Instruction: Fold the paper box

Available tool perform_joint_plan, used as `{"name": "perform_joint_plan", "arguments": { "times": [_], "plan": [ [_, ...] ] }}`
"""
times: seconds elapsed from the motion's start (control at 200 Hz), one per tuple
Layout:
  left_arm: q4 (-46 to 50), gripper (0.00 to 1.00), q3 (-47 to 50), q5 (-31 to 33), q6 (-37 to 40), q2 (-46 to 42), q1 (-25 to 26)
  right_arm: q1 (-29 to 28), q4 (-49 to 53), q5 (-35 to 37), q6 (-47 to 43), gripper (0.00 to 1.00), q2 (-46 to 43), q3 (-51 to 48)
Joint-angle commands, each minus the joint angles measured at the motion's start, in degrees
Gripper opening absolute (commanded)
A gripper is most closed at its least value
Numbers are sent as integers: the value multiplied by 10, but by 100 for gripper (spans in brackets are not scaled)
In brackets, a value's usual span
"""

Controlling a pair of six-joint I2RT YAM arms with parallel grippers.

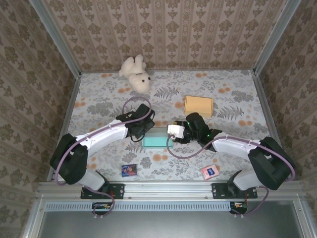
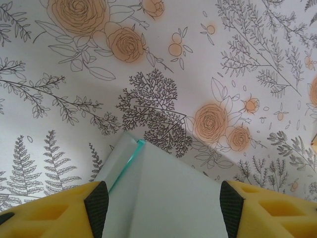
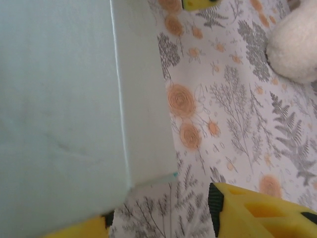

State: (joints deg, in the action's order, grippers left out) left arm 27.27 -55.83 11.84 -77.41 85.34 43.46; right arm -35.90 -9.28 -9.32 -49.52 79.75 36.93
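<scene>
The pale teal paper box (image 1: 156,140) is lying near the middle of the flowered worktop (image 1: 94,104), between the two arms. The left gripper (image 2: 163,198) is clamping it at its far left corner, the yellow fingers (image 2: 54,213) pressing against either side. The right gripper (image 3: 161,213) is standing open at the box's right end, with one finger tucked against the box and the other apart from it over bare worktop. A white plush toy (image 1: 136,73) is lying by the far wall.
</scene>
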Motion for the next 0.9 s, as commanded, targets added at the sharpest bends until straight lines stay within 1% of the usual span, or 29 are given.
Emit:
{"name": "perform_joint_plan", "arguments": {
  "times": [0.0,0.065,0.135,0.23,0.335,0.45,0.54,0.62,0.66,0.715,0.765,0.895],
  "plan": [
    [0,64,9,6,-5,-13,3,13,81,37,-25,61,-38,21],
    [1,64,10,8,-6,-14,3,19,93,50,-27,63,-50,22],
    [2,64,11,9,-8,-15,2,22,90,72,-22,63,-57,22],
    [0,63,14,11,-10,-15,4,24,49,115,24,63,-62,19],
    [1,63,20,20,-10,-20,10,25,25,127,146,63,-70,34],
    [3,63,31,36,-12,-29,17,25,12,137,307,58,-79,50],
    [4,63,42,48,-13,-41,20,25,-12,160,468,58,-91,41],
    [10,63,49,57,-13,-51,23,23,17,164,599,57,-87,51],
    [10,63,51,61,-13,-56,23,18,47,163,664,58,-78,65],
    [12,63,56,67,-13,-62,23,6,70,163,715,58,-63,76],
    [13,63,61,71,-13,-66,24,-8,89,162,741,59,-48,87],
    [14,63,73,79,-13,-72,25,-43,108,167,766,61,-9,104]
  ]
}}
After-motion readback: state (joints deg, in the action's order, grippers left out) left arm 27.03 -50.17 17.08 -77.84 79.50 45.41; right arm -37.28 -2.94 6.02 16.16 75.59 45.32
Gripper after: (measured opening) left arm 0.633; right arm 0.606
